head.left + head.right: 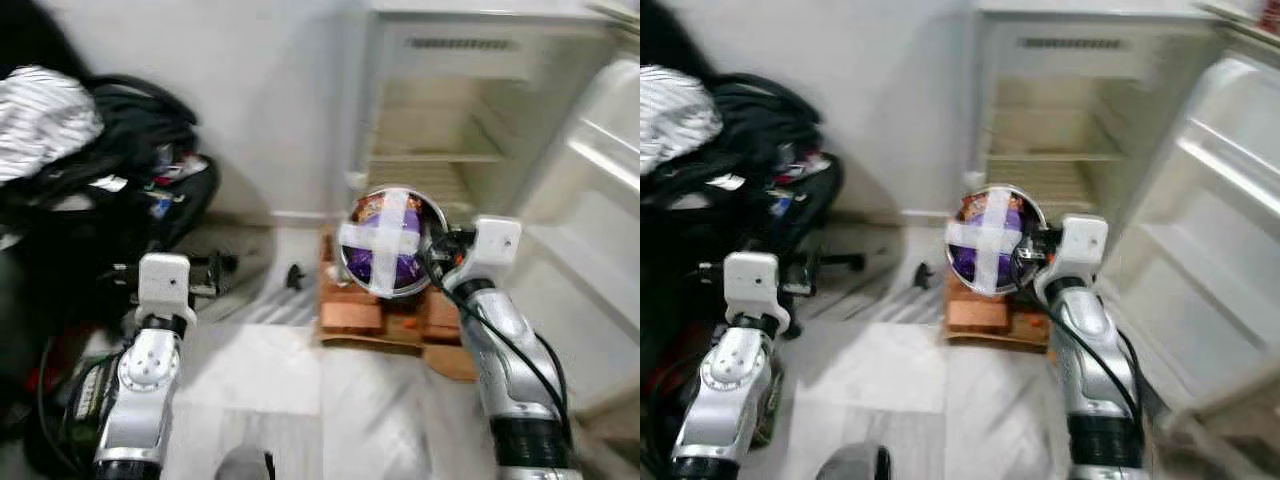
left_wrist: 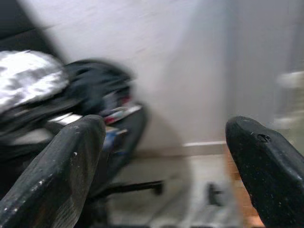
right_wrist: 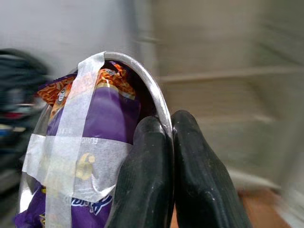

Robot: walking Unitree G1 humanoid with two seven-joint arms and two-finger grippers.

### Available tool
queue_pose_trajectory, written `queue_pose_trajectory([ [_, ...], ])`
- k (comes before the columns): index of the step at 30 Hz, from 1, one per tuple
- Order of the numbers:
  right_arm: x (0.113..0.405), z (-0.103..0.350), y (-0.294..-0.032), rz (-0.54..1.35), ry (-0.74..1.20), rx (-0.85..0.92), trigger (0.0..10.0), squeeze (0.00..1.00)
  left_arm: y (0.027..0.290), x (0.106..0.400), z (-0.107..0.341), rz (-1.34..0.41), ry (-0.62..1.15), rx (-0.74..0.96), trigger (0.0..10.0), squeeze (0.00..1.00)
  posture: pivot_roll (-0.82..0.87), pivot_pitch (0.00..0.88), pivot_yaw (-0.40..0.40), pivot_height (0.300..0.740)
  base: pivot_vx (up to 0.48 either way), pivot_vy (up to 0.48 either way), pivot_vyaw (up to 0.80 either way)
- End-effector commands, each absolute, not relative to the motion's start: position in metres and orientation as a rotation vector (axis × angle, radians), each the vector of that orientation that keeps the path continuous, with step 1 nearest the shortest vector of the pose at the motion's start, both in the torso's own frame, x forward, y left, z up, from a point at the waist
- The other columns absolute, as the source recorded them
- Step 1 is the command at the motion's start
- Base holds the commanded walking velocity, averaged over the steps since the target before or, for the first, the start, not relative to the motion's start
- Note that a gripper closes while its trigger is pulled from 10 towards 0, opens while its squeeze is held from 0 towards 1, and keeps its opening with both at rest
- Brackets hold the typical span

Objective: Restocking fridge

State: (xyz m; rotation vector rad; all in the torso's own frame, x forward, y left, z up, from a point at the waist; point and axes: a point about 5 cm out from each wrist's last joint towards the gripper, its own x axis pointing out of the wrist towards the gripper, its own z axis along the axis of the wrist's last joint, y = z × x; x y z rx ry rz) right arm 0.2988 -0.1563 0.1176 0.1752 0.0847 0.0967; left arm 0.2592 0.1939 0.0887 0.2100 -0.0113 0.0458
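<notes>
The right claw (image 3: 168,166) is pinched tight on the rim of a metal bowl (image 1: 392,243), held up on edge in front of the open fridge (image 1: 470,120). A purple snack packet (image 3: 90,142) is strapped into the bowl by crossed white tape (image 1: 385,240). The left claw (image 2: 161,166) is held spread wide with nothing in it, out to the left by a black office chair (image 1: 130,170). The carry-to-fridge step is judged to be in hand. Next, the bowl is likely to need lifting forward and levelling onto a bare shelf (image 1: 430,155), clear of the swung-out door (image 1: 600,200). Wooden blocks (image 1: 370,310) are stacked on the pale floor (image 1: 260,390) below the bowl. A striped cloth (image 1: 40,115) is draped over the chair, against a white wall (image 1: 260,90).
</notes>
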Motion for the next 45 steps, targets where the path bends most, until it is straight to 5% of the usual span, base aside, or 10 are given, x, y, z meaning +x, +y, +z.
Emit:
queue_pose_trajectory([
  [1, 0.3, 0.118, -0.15, 0.118, 0.075, 0.175, 10.0, 0.0, 0.195, 0.262, 0.089, 0.058, -0.002, 0.223, 10.0, 0.0, 0.04, 0.058, -0.052, 0.74, 0.465, 0.0, 0.47],
  [45, 0.296, 0.107, -0.148, 0.072, 0.114, 0.194, 10.0, 0.0, 0.195, 0.266, 0.092, 0.041, -0.001, 0.223, 10.0, 0.0, 0.03, 0.09, -0.056, 0.74, 0.056, -0.148, -0.03],
])
